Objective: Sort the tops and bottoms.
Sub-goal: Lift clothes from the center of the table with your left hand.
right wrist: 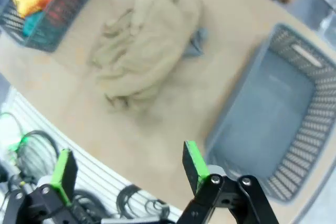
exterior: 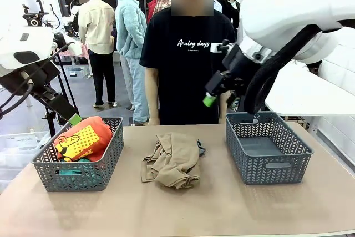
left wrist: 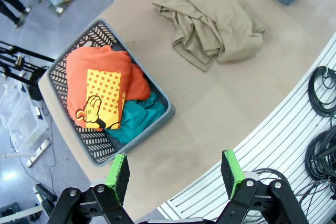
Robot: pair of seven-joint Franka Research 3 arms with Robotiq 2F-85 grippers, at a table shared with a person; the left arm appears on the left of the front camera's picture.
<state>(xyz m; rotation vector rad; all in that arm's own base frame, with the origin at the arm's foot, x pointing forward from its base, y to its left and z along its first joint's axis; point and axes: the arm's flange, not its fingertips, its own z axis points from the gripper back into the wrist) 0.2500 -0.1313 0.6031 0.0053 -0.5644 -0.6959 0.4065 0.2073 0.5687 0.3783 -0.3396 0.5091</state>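
Right claw [right wrist: 128,163] hangs wide open and empty, left claw [left wrist: 176,170] wide too. Tan khaki garment [exterior: 173,159] lies crumpled mid-way across the table [exterior: 233,215]: soft, light, floppy, best pinched at a thick bunched fold, I reckon.

Front view: fixed, robot's side, facing across table [exterior: 222,209] toward person [exterior: 186,65]. Left wrist view: high, looking down on left basket [left wrist: 97,140]. Right wrist view: high, above right basket [right wrist: 315,124]. All three share tan garment [exterior: 173,162].

The brown table [exterior: 222,209] bears the left basket [exterior: 77,175]; a crumpled tan garment [exterior: 175,160] in the middle; the right basket [exterior: 272,174].
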